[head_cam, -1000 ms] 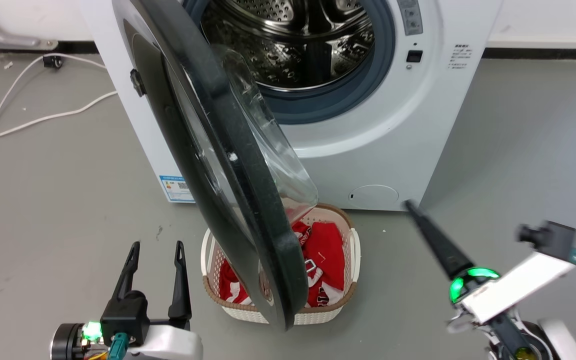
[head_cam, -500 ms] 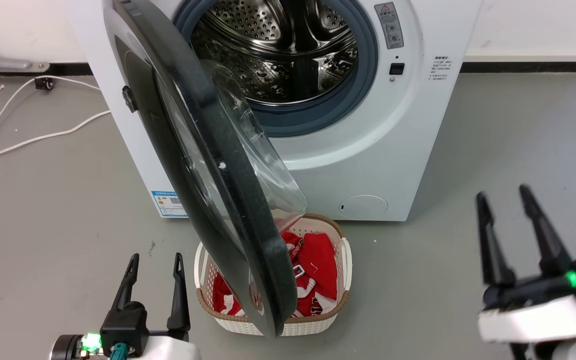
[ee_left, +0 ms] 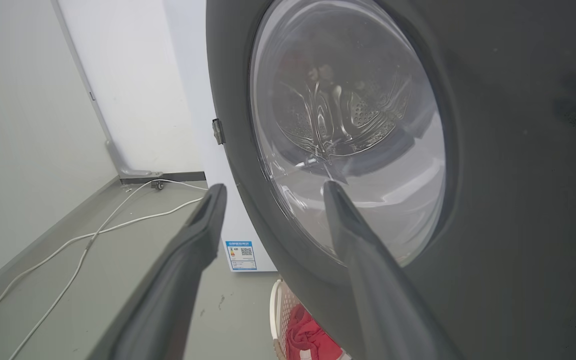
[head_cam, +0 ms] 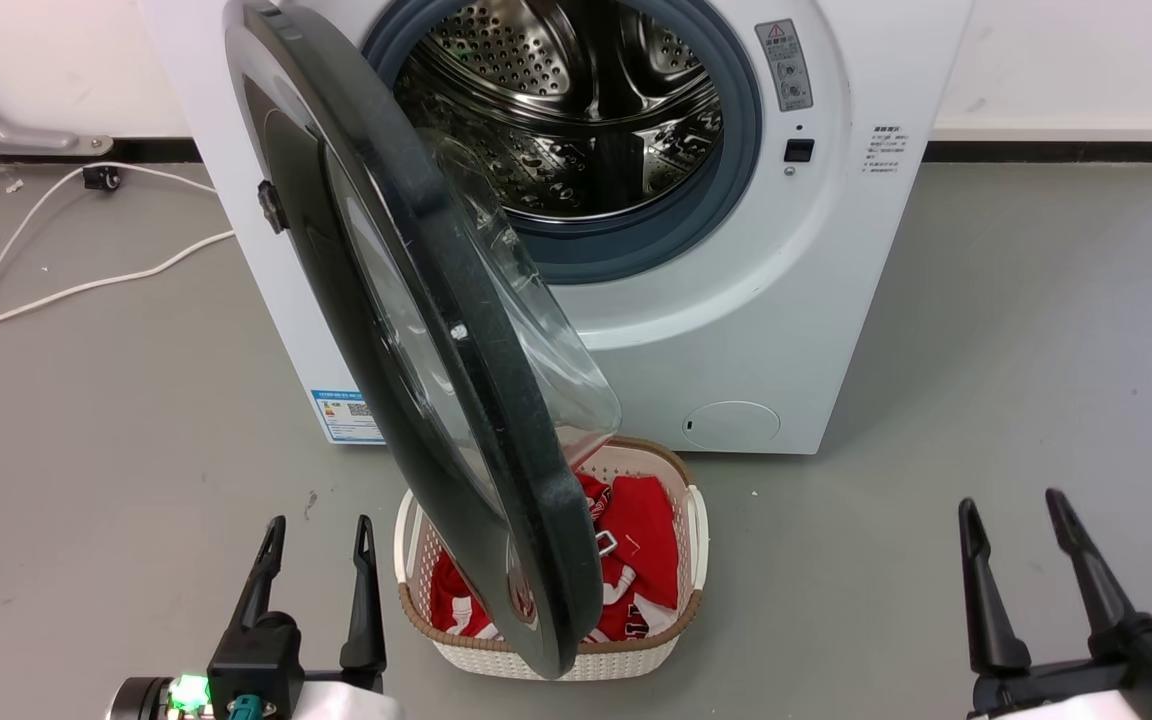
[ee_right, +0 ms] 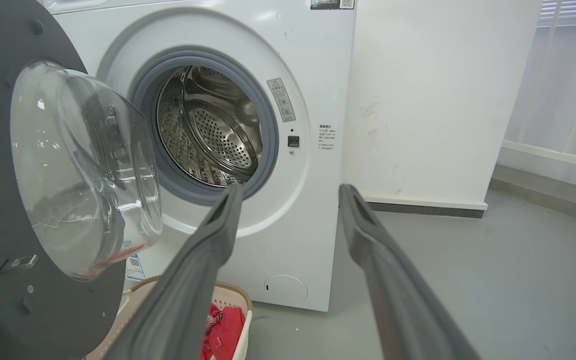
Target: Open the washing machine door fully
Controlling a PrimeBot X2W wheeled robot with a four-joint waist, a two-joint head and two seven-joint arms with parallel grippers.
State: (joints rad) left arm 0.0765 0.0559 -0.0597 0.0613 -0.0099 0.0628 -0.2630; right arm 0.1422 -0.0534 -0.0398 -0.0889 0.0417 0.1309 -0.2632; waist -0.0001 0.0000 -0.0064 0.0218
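Grey floor (head_cam: 1036, 330) meets a white wall (head_cam: 1086, 60) at a dark skirting strip (head_cam: 1066, 152), white cable (head_cam: 86, 287) lying left

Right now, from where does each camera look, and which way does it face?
Head view: high, facing forward and down at the washing machine; left pincer and right pincer below.
Left wrist view: beside the washing machine door, facing its outer glass; own fingers.
Right wrist view: facing the drum; own fingers.
All share that door.
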